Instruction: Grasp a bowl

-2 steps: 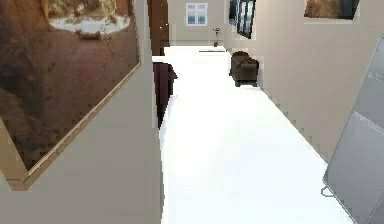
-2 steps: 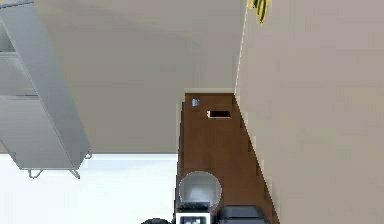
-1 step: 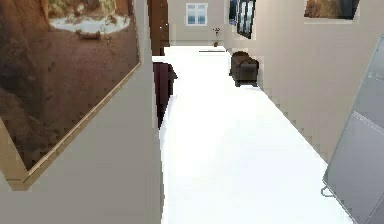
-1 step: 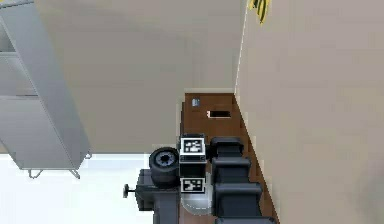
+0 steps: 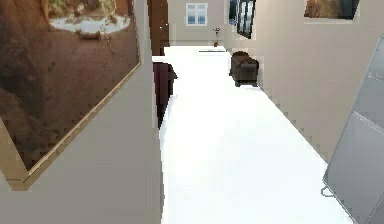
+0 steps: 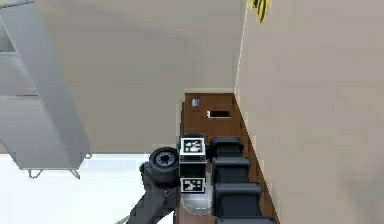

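Observation:
In the arm side view my gripper [image 6: 158,170] is a dark rounded body just left of the two white marker squares [image 6: 192,147], low in the picture over white floor. Its far end is hard to make out, so I cannot tell whether it holds anything. A pale grey rounded shape [image 6: 197,203] sits right under the lower marker; what it is cannot be told. Behind the markers a dark brown wooden top [image 6: 208,108] runs along a beige wall, with two small pale items on it.
A white-floored hallway [image 5: 230,140] runs ahead, with a large framed painting [image 5: 60,70] on its left wall. A dark cabinet [image 5: 165,85] and a dark armchair [image 5: 244,67] stand along it. A grey metal unit [image 5: 362,160] [image 6: 35,100] is close by. The black boxy shapes over the wooden top are segments of my own arm.

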{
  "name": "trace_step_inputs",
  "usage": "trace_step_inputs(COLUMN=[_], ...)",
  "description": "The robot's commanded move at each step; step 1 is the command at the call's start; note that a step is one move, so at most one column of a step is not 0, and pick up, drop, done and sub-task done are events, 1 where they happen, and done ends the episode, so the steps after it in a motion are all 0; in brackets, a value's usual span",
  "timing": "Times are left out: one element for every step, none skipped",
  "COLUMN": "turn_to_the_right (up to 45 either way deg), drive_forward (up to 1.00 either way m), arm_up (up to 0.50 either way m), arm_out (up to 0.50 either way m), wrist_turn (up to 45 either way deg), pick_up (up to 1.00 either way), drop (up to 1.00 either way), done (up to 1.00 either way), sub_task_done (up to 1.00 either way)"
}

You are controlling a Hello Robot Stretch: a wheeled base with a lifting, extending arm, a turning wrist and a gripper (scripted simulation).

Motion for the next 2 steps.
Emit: trace_step_inputs(turn_to_the_right=[0.0,0.0], drive_forward=[0.00,0.00], arm_up=[0.00,0.00], arm_out=[0.00,0.00], wrist_turn=[45.0,45.0], pick_up=[0.00,0.00], drop=[0.00,0.00], done=[0.00,0.00], sub_task_done=[0.00,0.00])
